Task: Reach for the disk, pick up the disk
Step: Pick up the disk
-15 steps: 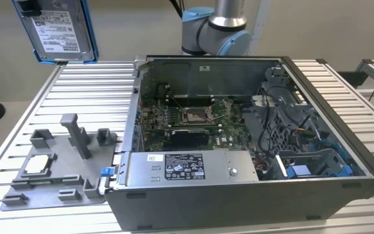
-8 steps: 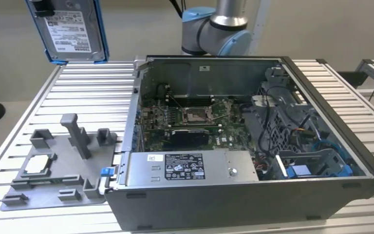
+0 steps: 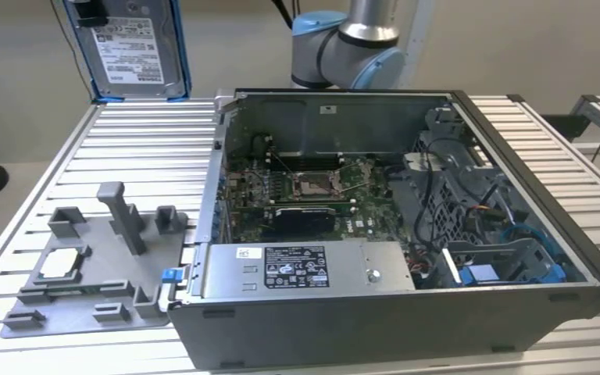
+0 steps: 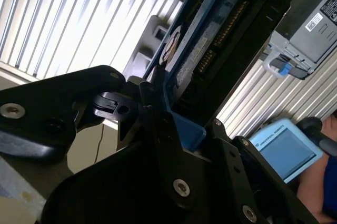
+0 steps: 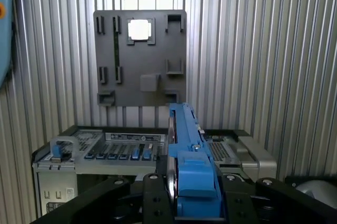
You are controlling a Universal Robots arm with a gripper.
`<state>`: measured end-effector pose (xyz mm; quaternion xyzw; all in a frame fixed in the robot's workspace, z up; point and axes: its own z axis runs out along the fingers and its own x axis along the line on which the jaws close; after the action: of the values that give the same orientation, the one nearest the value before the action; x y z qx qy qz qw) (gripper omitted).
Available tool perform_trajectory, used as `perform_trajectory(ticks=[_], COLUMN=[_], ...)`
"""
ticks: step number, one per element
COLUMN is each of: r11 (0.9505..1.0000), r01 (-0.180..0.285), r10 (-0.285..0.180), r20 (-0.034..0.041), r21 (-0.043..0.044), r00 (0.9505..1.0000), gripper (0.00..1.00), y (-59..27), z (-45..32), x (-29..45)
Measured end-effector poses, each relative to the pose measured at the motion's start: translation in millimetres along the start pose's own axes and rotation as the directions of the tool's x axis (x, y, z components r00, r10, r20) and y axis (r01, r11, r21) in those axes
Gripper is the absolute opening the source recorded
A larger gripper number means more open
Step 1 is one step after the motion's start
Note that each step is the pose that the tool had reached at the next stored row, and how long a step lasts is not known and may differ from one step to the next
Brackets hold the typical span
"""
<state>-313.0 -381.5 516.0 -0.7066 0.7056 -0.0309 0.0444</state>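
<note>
The disk (image 3: 133, 51) is a silver metal drive with a white label in a bright blue bracket. It hangs upright in the air above the far corner of the table, at the exterior view's left. In the first wrist view I look along its blue edge (image 5: 189, 150), and my gripper (image 5: 192, 205) is shut on it, with black fingers (image 5: 152, 200) pressing both flat sides. In the second wrist view the disk (image 4: 205, 39) rises from the gripper (image 4: 168, 124), connector side showing.
An open computer case (image 3: 519, 164) fills the middle of the slatted metal table (image 3: 133, 148), with a long grey labelled box (image 3: 300, 269) along its near side. A grey fixture plate (image 3: 91, 305) holds a small square silver chip (image 3: 60, 262). A blue hand-held device (image 4: 284, 150) lies nearby.
</note>
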Motion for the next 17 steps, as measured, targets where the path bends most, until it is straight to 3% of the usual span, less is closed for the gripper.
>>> perform_trajectory(ticks=[17], r11=[1.0], r01=[0.0], r10=[0.0], r20=[-0.0001], r21=[-0.0004], r00=[1.0], gripper=[0.0], y=[-47.9], z=[5.1], x=[0.1])
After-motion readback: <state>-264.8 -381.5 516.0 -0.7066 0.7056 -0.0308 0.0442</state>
